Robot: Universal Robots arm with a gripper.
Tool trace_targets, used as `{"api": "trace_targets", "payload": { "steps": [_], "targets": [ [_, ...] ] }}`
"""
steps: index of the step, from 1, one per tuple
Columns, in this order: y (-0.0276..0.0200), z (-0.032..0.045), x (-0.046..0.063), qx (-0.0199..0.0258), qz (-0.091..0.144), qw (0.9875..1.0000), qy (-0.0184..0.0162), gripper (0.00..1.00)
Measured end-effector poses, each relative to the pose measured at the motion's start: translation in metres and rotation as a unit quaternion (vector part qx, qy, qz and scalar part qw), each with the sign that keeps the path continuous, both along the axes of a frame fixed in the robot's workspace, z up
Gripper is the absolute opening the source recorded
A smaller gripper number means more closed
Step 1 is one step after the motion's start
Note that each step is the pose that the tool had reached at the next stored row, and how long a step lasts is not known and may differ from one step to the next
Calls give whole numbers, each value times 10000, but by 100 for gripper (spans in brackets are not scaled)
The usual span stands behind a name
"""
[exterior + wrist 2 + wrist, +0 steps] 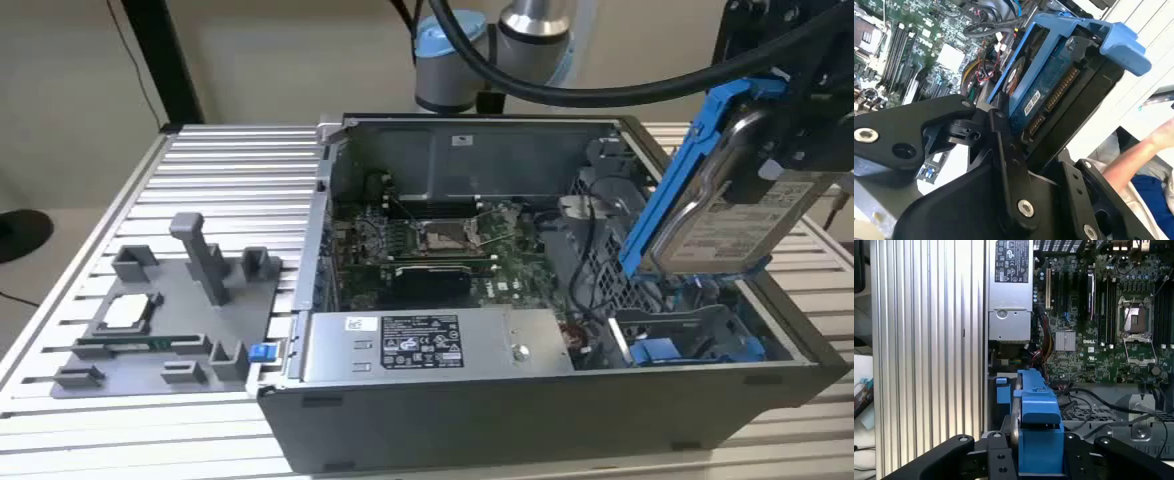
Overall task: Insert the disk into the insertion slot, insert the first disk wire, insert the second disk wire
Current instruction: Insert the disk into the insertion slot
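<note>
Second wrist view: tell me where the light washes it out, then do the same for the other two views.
Second wrist view: the area behind the disk glares white, while the gripper holding it is near-black. First wrist view: the ribbed table shines in pale streaks. Exterior view: the light is even, with the computer case shaded inside.

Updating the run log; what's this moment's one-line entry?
gripper shut on disk | disk tilted, over insertion slot | not inserted | connector bare
</note>
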State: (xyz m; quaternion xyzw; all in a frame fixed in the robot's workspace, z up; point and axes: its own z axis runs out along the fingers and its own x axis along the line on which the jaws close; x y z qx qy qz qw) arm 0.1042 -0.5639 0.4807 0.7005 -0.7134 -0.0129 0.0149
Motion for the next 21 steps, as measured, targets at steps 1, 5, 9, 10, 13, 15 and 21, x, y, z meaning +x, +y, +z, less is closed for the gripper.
{"api": "trace_targets", "payload": {
  "steps": [1, 5, 9, 10, 13, 15, 21],
  "targets": [
    [0, 0, 0, 0, 0, 10000, 0, 0],
    [0, 0, 0, 0, 0, 10000, 0, 0],
    [0, 0, 0, 0, 0, 10000, 0, 0],
    [0, 0, 0, 0, 0, 10000, 0, 0],
    [-1, 1, 1, 0, 0, 10000, 0, 0],
    [-13, 1, 15, 2, -1, 10000, 0, 0],
    [-103, -7, 81, 17, 0, 10000, 0, 0]
  ]
}}
